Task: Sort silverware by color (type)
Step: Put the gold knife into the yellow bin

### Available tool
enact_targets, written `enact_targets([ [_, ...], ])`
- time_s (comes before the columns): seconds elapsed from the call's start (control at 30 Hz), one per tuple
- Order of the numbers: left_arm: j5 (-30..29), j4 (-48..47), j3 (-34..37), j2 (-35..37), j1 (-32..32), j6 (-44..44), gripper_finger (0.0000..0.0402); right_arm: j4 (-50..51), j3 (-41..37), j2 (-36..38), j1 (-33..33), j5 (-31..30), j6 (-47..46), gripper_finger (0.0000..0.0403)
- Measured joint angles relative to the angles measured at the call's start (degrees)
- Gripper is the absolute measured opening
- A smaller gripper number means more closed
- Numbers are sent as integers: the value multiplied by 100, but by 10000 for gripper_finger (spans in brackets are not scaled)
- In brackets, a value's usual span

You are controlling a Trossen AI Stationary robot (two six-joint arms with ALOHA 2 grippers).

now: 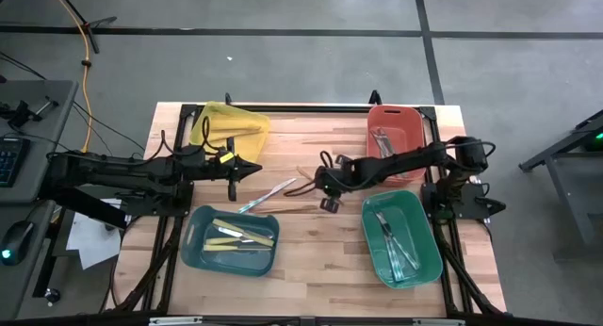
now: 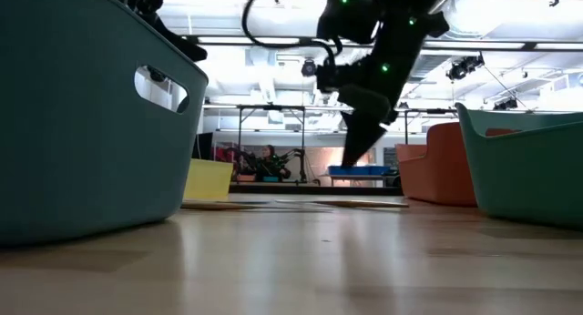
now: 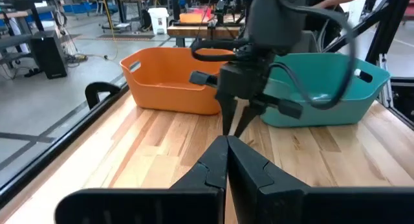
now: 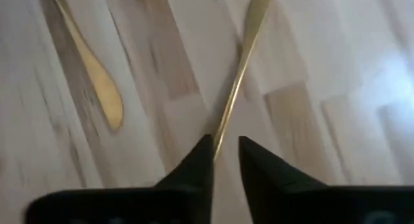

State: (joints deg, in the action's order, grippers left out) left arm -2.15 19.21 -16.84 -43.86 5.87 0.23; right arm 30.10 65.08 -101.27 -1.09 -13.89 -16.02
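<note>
Loose silverware lies flat on the wooden table: a pale silvery piece (image 1: 268, 196) and thin gold pieces (image 1: 294, 209) near the middle. My right gripper (image 1: 318, 183) hangs over them, fingers slanting down, tips a little above the wood (image 2: 351, 162) and slightly open (image 4: 226, 146). In the right wrist view a gold utensil's handle (image 4: 242, 62) runs into the narrow gap, with a gold spoon (image 4: 97, 75) beside it. My left gripper (image 1: 256, 168) waits shut (image 3: 226, 143) at the left, pointing level toward the right arm. Cream pieces (image 1: 240, 234) lie in the blue-teal bin, silvery ones (image 1: 396, 236) in the green bin.
Four bins stand around the middle: yellow (image 1: 229, 128) at the far left, orange-red (image 1: 396, 128) at the far right with some pieces inside, blue-teal (image 1: 198, 246) near left, green (image 1: 424, 260) near right. Bare wood lies between the two near bins.
</note>
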Motion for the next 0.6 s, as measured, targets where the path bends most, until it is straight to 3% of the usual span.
enact_targets([
  [0.2, 0, -14, -1, 0, 0, -19, 0, 90, 0, 0, 217, 1097, -20, 142],
  [0.3, 0, -14, 0, 0, 0, -22, 0, 147, 0, 0, 361, 1133, -538, 178],
  [0.6, 0, -17, 0, 2, -2, -118, 0, 217, 0, -129, 508, 1095, -1417, 192],
])
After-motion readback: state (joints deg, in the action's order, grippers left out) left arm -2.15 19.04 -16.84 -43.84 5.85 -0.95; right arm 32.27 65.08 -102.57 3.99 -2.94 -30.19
